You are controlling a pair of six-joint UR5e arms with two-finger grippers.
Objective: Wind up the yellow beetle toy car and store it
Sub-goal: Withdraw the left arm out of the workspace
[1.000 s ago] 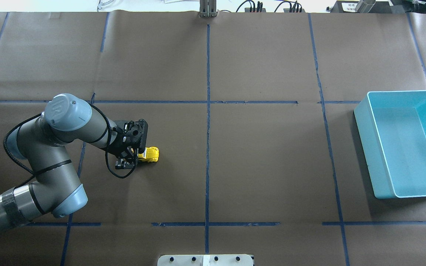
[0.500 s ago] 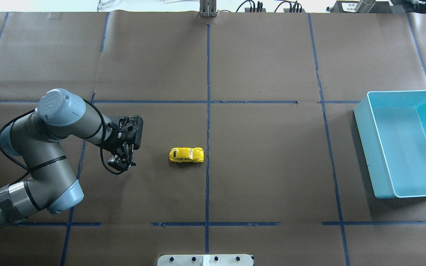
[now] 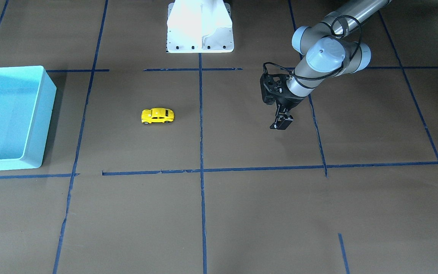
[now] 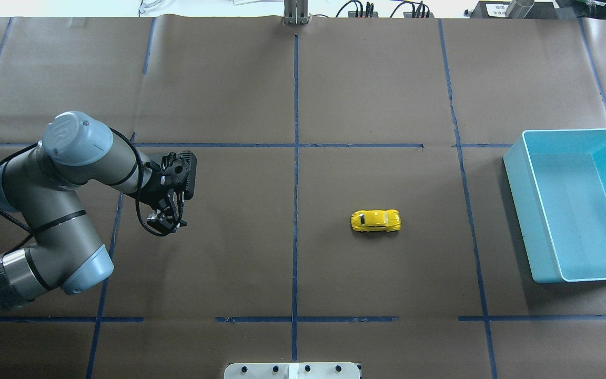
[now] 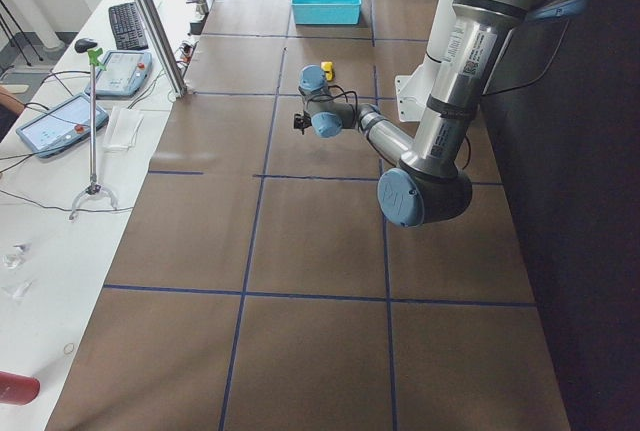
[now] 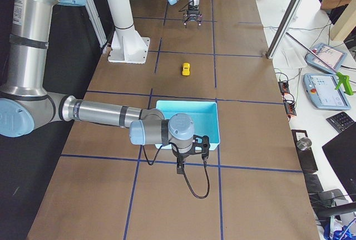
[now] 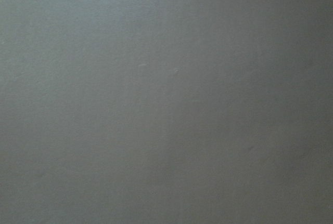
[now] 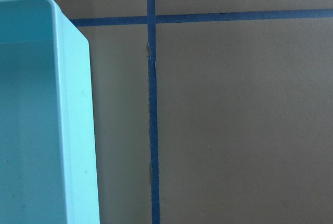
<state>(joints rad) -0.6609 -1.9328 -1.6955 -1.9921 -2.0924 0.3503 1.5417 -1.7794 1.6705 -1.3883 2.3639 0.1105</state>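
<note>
The left arm is seen at the left of the overhead view, bent above the brown paper-covered table [image 4: 387, 79]. The left gripper [image 4: 168, 223] is pointed down over the table. Its fingers are parted and nothing is held between them. Only a plain, blurred surface is recorded by the left wrist camera.

Right of the central blue tape line [image 4: 295, 210], the yellow beetle toy car [image 4: 376, 221] is found standing on its wheels on the paper. It is set lengthwise across the table. It is well apart from the left gripper and touched by nothing. It is placed between the central line and the light blue bin [image 4: 529, 210], and is outside the bin and clear of its wall.

At the right end of the table the bin is seen open-topped, and no contents are noted.

The right gripper [image 6: 181, 165] is recorded only in the side view from the robot's right. There it is hung just beside the bin's near wall. It is parted. One rounded corner of the bin and a crossing of tape lines are shown by the right wrist camera.
</note>
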